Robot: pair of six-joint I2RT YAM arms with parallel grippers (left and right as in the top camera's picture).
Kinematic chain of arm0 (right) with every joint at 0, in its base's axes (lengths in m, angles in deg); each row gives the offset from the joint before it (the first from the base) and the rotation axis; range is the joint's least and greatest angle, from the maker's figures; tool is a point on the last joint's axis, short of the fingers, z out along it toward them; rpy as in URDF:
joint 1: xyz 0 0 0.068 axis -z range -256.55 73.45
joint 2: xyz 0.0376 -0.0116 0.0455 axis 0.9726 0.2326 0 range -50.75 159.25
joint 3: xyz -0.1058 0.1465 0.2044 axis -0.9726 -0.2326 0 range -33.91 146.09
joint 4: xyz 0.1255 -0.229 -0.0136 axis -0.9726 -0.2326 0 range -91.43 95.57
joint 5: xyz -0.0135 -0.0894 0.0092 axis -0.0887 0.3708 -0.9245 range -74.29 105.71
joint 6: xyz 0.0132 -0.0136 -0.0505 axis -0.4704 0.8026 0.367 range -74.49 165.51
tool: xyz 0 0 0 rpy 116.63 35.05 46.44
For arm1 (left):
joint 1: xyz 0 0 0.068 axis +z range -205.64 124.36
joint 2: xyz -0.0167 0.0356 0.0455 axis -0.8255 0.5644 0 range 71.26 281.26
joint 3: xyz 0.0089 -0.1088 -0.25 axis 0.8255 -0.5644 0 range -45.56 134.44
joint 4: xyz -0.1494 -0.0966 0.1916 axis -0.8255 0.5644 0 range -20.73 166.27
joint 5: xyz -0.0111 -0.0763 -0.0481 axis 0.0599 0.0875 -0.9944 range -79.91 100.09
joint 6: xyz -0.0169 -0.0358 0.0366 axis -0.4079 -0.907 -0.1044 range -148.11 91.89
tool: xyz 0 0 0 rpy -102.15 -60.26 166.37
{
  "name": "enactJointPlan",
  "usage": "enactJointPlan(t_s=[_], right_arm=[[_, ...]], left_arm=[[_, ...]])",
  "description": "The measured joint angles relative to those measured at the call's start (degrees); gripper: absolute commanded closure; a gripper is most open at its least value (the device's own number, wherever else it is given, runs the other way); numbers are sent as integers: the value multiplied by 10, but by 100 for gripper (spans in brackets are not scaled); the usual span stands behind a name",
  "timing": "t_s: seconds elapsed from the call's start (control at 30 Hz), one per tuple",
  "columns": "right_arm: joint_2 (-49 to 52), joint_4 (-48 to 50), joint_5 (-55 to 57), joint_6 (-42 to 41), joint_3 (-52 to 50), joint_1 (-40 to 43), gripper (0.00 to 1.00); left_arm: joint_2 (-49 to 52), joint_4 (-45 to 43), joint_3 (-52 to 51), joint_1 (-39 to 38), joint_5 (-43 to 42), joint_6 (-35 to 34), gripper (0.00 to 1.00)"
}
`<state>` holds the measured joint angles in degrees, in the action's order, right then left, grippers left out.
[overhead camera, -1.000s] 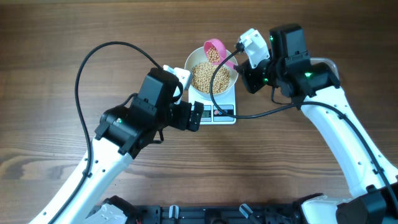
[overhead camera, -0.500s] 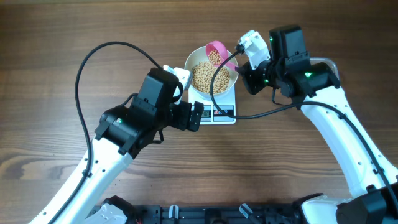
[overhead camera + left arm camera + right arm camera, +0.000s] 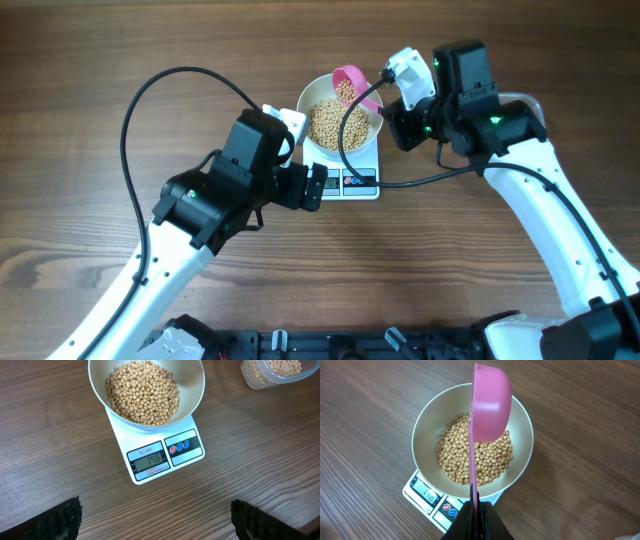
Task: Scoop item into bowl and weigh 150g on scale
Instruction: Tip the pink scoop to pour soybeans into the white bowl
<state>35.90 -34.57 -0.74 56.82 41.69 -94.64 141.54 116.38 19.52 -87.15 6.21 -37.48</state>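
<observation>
— Right arm?
— Bent in from the right edge, right fingers (image 3: 492, 525) clamped on the pink scoop (image 3: 491, 402), which is tipped over the bowl (image 3: 427, 425).
— And the left?
— Raised before the scale (image 3: 150, 460), left fingers (image 3: 55, 520) wide apart. The bowl of beans (image 3: 142, 392) sits on it, toward the counter's (image 3: 60, 150) far edge.

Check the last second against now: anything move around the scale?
Nothing visibly changed. The right gripper stays shut on the pink scoop, held over the bowl of beans on the scale. The left gripper stays open in front of the scale.
</observation>
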Motion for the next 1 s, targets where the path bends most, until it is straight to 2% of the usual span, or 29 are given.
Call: enactJointPlan(t_s=[1.0], right_arm=[[0,-9,-2,19,0,0,95]], left_arm=[[0,0,0,0,0,0,0]])
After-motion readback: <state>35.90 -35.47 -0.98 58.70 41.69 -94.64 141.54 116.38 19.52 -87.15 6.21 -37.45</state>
